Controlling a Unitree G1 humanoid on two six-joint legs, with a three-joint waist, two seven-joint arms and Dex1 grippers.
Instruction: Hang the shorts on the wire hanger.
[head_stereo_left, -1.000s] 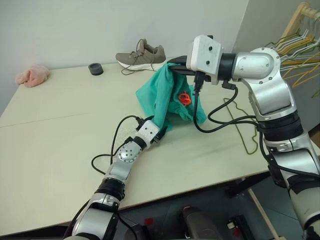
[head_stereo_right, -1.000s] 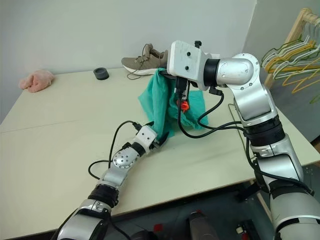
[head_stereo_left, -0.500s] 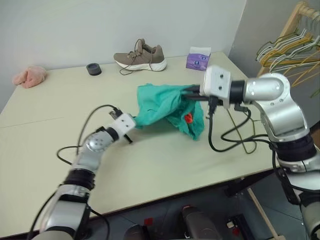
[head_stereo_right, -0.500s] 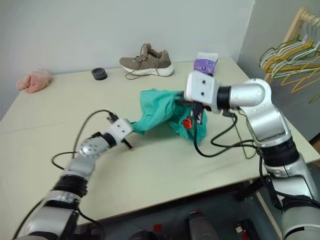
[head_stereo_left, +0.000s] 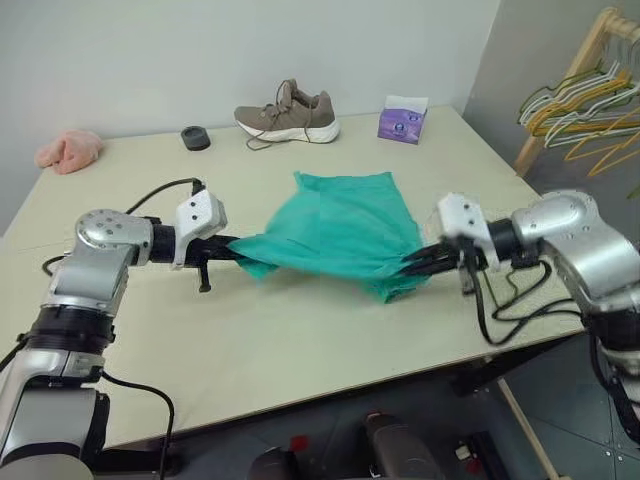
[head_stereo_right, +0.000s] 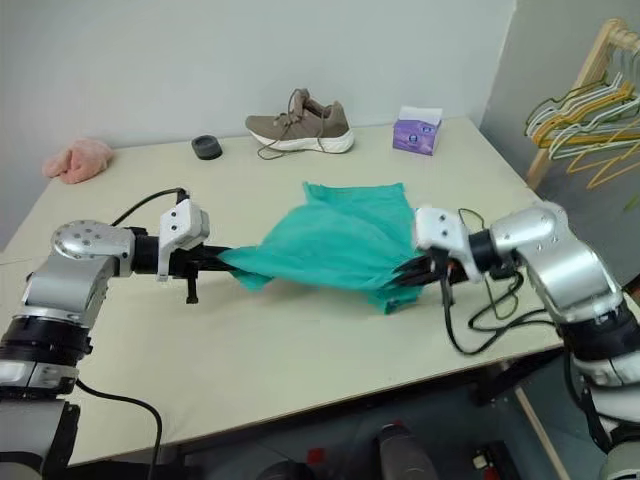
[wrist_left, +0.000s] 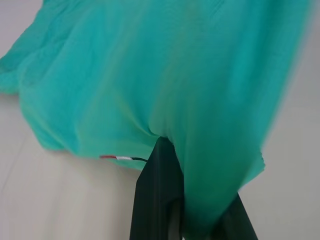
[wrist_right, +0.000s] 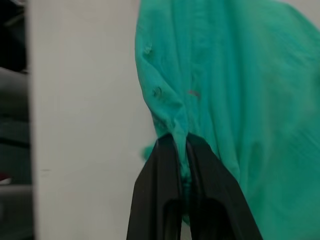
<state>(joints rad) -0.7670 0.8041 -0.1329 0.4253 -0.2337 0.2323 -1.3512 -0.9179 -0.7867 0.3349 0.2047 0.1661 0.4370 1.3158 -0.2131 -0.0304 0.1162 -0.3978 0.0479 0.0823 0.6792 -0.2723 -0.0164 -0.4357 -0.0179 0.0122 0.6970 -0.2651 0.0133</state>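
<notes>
Since a second ago the shorts went from dangling in a bunch under the raised right pincer to being pulled out wide. The left pincer, which was loose around a low corner, is now clamped on the fabric.

Head views: the shorts are stretched like a hammock between the two pincers over the middle of the tabletop, the far hem lying flat toward the far edge. Each pincer is clenched on one end of the cloth. Along the far edge sit a tan mesh sneaker, a small black round thing and a purple tissue box; a fuzzy pink cloth lump is at the far left corner. Off the right edge, a wooden rack holds thin hangers in yellow, white and green.

Left wrist view: soft teal fabric draped in smooth folds over that pincer's black fingers.

Right wrist view: black fingers pinch a gathered, puckered edge of the shorts, and the tabletop's straight edge shows beside them.
</notes>
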